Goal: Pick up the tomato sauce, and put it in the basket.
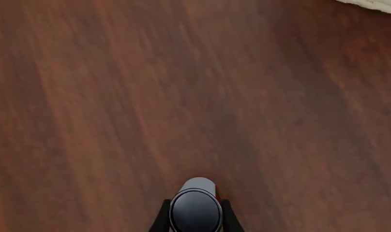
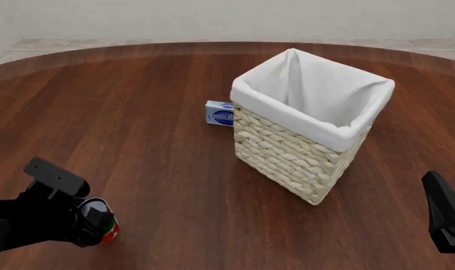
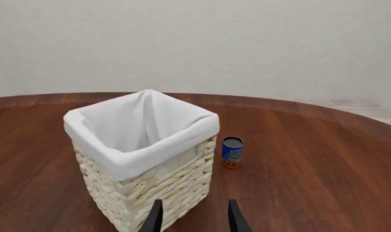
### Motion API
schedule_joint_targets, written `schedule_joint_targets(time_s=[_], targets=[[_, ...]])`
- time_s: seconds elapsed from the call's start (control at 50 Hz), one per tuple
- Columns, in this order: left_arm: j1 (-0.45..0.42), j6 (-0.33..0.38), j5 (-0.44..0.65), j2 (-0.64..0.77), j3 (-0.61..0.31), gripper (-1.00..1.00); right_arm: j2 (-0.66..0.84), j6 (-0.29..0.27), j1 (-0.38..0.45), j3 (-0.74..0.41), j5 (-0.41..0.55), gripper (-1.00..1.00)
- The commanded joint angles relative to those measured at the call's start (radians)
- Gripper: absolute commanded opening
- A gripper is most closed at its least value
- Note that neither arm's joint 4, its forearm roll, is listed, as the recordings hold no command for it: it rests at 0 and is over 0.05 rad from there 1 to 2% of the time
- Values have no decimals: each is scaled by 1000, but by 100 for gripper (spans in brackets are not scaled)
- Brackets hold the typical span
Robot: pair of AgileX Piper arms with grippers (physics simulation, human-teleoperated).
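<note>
Two arms show, and the left gripper (image 2: 92,222) clamps the sauce (image 2: 107,230), well off the basket's (image 2: 303,163) near-left corner. Its long axis runs roughly the way the gripper points. The right gripper (image 3: 194,215), parted and empty, sits nearer the basket.

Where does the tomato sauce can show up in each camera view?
Left wrist view: the tomato sauce is close to the camera, gripped in the left tool.
Front view: it is at the bottom left, at the left tool's tip.
Right wrist view: it is not in it.
Shared landmark: the basket, which the right wrist view also shows.
</note>
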Motion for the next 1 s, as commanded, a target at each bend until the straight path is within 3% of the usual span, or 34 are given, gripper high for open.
schedule_joint_targets(time_s=[0.02, 0.22, 0.58, 1.0], targets=[[6, 39, 69, -43, -59, -100, 0, -1, 4, -1, -1, 100], [14, 63, 118, -77, -111, -100, 0, -2, 2, -1, -3, 100], [-61, 60, 203, -124, -253, -100, -1, -5, 6, -3, -3, 100], [-159, -6, 231, -148, -423, -100, -1, -9, 18, -4, -1, 100]])
